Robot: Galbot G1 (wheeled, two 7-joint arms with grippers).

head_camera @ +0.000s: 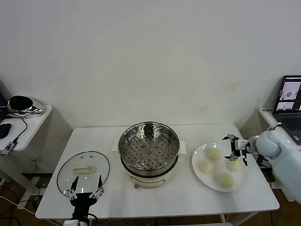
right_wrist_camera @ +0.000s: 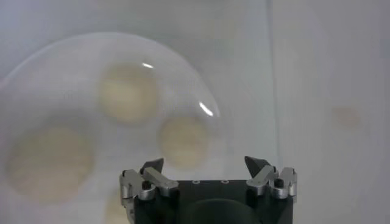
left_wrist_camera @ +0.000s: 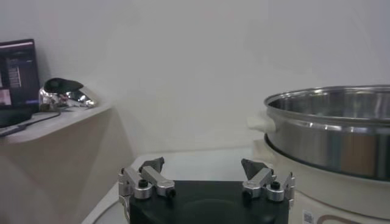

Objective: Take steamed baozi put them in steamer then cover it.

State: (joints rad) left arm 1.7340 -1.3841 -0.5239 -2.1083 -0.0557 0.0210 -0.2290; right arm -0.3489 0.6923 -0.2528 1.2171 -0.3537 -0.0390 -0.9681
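Observation:
The steel steamer (head_camera: 148,153) stands on its white base mid-table, tray bare, uncovered; its wall shows in the left wrist view (left_wrist_camera: 335,131). The glass cover (head_camera: 83,170) with its cream handle lies flat to its left. Four cream baozi (head_camera: 214,153) (head_camera: 206,166) (head_camera: 233,165) (head_camera: 226,180) sit on a white plate (head_camera: 195,162) to the right. My right gripper (head_camera: 233,149) hovers open and empty over the plate's back right, above the baozi (right_wrist_camera: 183,141); it also shows in its wrist view (right_wrist_camera: 205,163). My left gripper (head_camera: 86,186) (left_wrist_camera: 204,164) is open and empty at the cover's front edge.
A side table at the left holds a shiny dark object (head_camera: 22,104) and cables. A laptop (head_camera: 291,101) stands on a stand at the right, behind my right arm. The white table's front edge runs just below the cover and plate.

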